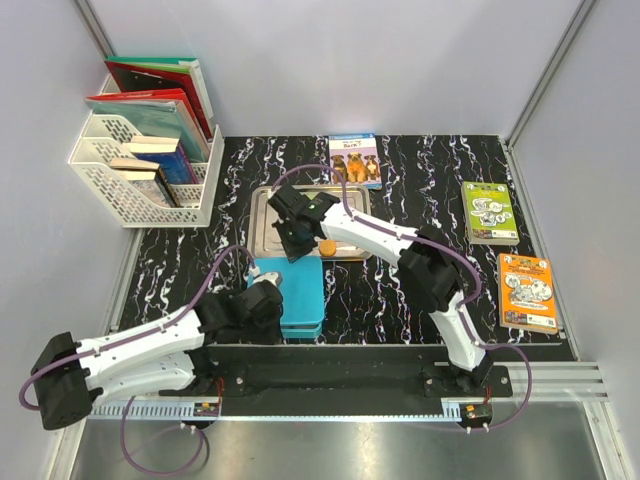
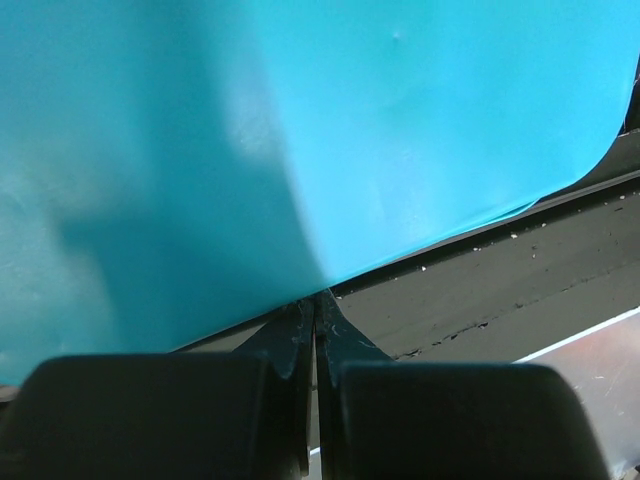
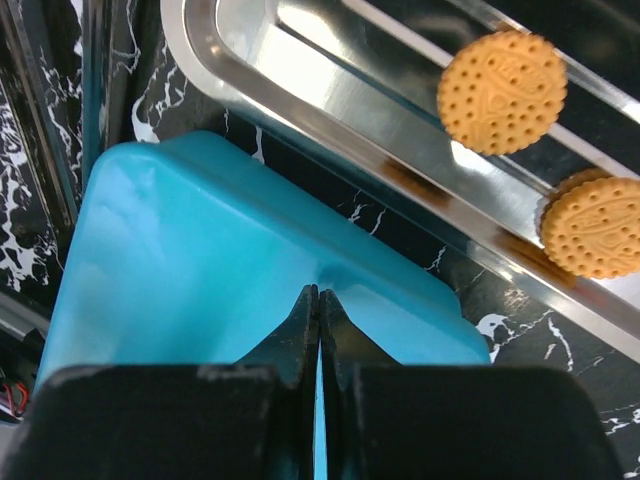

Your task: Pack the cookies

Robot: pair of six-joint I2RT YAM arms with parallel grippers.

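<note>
Two tan dotted round cookies [image 3: 502, 90] were seen in the steel tray [image 3: 300, 95], beyond and right of the right jaws, which were pressed together, empty, over the teal plastic box [image 3: 200, 260]. The left jaws were likewise closed at its edge. Picking was judged finished: the teal lid was already on the box.

Two round tan biscuits lie flat, face up, on the floor of the metal tray [image 3: 300, 95], close by its near rim. The upper cookie [image 3: 502, 90] is whole and in full view, its top stamped with rows of small dots around a central motif. The lower cookie [image 3: 592, 226] sits just beside it - not touching - and is cut off by the picture's edge. From overhead only one cookie [image 1: 325, 247] shows clearly.
</note>
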